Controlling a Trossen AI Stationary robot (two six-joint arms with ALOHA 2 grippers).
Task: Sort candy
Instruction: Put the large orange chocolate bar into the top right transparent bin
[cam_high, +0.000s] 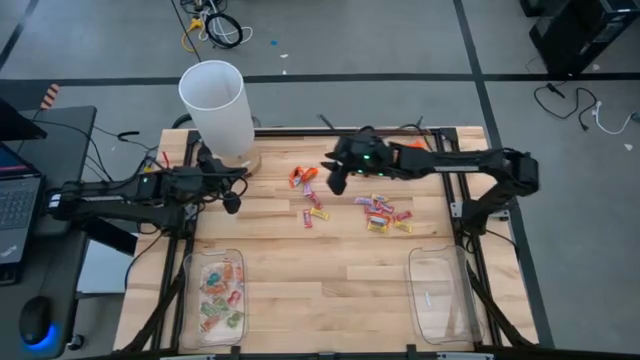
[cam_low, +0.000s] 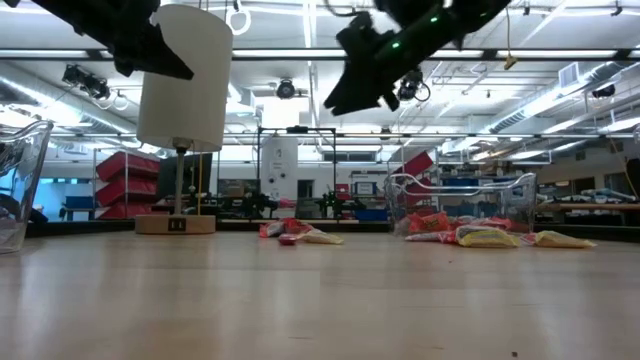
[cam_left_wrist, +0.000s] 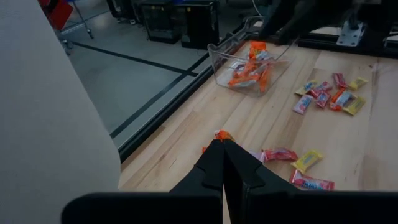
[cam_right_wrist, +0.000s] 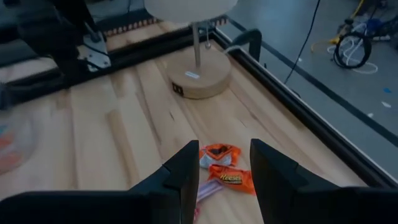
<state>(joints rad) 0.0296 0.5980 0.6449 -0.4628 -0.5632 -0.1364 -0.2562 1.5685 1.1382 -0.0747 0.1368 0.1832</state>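
Candy (cam_high: 378, 212) loose mid-counter (cam_high: 330, 290), an orange cluster (cam_right_wrist: 225, 167) nearer the lamp (cam_high: 215, 105). Light, crinkly, probably slippery; pinch one across its body. Right end effector (cam_right_wrist: 222, 165) open above the orange pieces; left end effector (cam_left_wrist: 223, 163) closed, empty, beside the lamp.

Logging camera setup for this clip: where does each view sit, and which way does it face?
High: overhead, straight down; both arms, lamp, candy.
Low: table-top height, looking level across; right gripper hangs above.
Left wrist: past shut left gripper toward filled tray.
Right wrist: past open right gripper at orange candies.
Shared: right wrist and high both show the lamp.
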